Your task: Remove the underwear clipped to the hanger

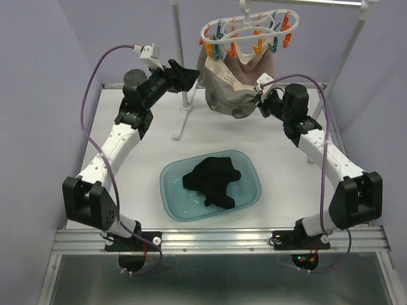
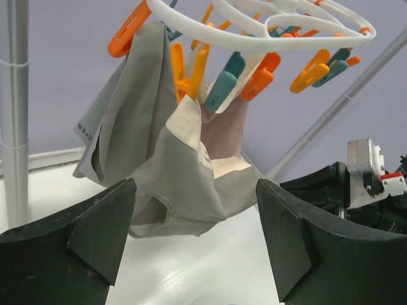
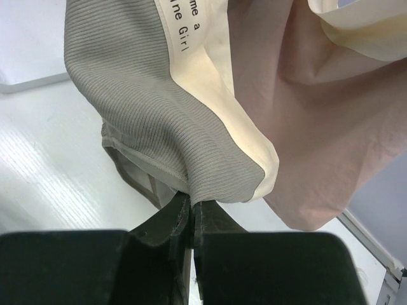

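The white oval hanger (image 1: 249,27) with orange and teal clothespins hangs from the rack; it also shows in the left wrist view (image 2: 267,38). A grey garment (image 2: 124,114), a beige-taupe garment (image 1: 226,95) with a cream band and a pale pink one (image 3: 318,127) hang from the pins. The black garment (image 1: 213,180) lies in the basin. My right gripper (image 3: 192,204) is shut on the lower edge of the ribbed beige-taupe garment (image 3: 146,108). My left gripper (image 2: 196,187) is open and empty, just left of the hanging clothes.
The translucent teal basin (image 1: 251,190) sits mid-table. White rack poles stand behind: one (image 1: 183,63) beside my left gripper, one (image 1: 346,54) slanting at the right. The right arm (image 2: 365,184) shows past the cloth in the left wrist view.
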You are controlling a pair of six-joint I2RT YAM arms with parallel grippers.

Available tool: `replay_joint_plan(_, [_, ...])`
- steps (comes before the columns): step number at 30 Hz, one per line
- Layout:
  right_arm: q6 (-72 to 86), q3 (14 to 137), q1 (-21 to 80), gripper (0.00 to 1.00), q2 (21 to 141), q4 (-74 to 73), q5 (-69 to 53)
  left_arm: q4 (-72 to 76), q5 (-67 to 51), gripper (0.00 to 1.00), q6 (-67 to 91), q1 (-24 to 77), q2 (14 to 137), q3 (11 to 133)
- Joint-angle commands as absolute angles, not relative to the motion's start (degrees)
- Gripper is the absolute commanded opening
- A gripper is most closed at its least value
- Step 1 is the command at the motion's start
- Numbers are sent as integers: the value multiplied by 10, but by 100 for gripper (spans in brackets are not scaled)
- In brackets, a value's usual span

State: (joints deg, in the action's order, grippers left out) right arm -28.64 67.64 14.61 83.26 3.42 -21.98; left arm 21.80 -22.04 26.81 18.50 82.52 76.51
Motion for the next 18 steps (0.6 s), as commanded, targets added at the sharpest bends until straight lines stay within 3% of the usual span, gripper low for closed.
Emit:
replay_joint_plan(1, [-277,662,142,0,803,43,-214,262,-286,87,290,175,873,848])
replay_joint_plan(18, [-270,651,139,1,781,36,-220,262,-349,82,338,169,1068,1070])
